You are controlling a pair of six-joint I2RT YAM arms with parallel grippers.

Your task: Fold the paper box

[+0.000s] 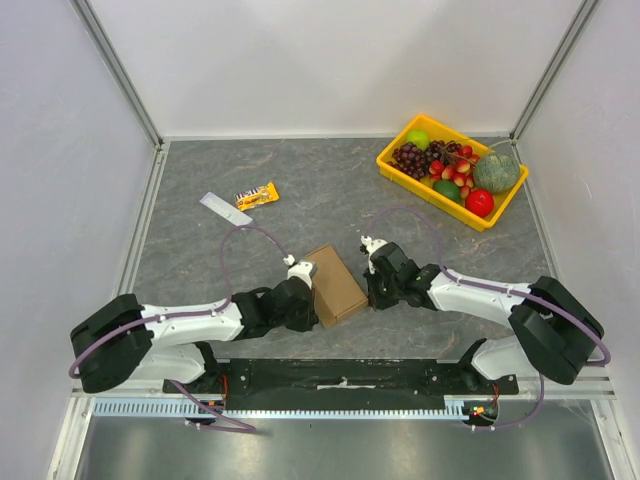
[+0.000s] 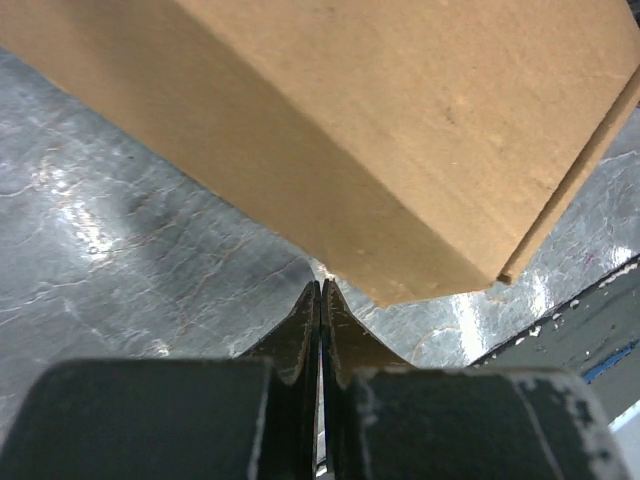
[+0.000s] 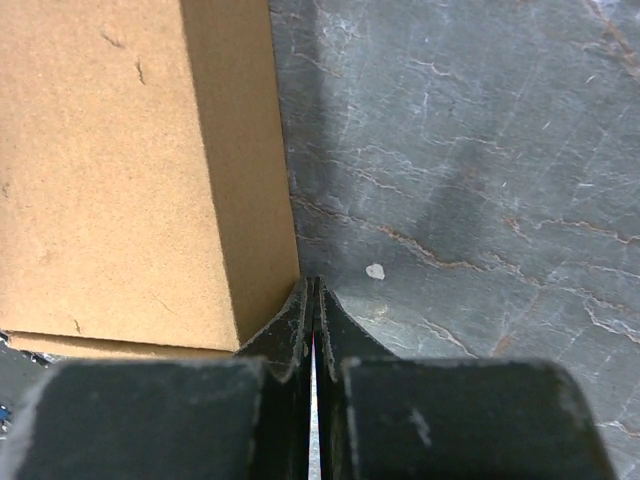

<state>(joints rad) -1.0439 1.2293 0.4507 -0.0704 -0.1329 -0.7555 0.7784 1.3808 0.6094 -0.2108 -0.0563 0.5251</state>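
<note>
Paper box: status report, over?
Left fingers shut, at a corner of the brown cardboard box. Right fingers shut, at its side wall. Box closed up, lying flat. Yellow plastic fruit tray far off, not obstructing.

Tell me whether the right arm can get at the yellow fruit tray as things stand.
Probably yes: only bare table lies between the right gripper and the yellow tray, and the paper box sits on its other side. Full reach is unsure.

Place: you are looking at a robot lab test cell.
Enclosure: plain white wall panels point(image 1: 330, 60) in bare aluminium frame posts point(image 1: 118, 70) across the top, left and right of frame.
Work surface: grey marbled tabletop point(image 1: 330, 190), centre.
Rig: black metal base rail point(image 1: 345, 378), bottom centre; white-and-black cabled left arm point(image 1: 190, 325) and matching right arm point(image 1: 480, 295).
</note>
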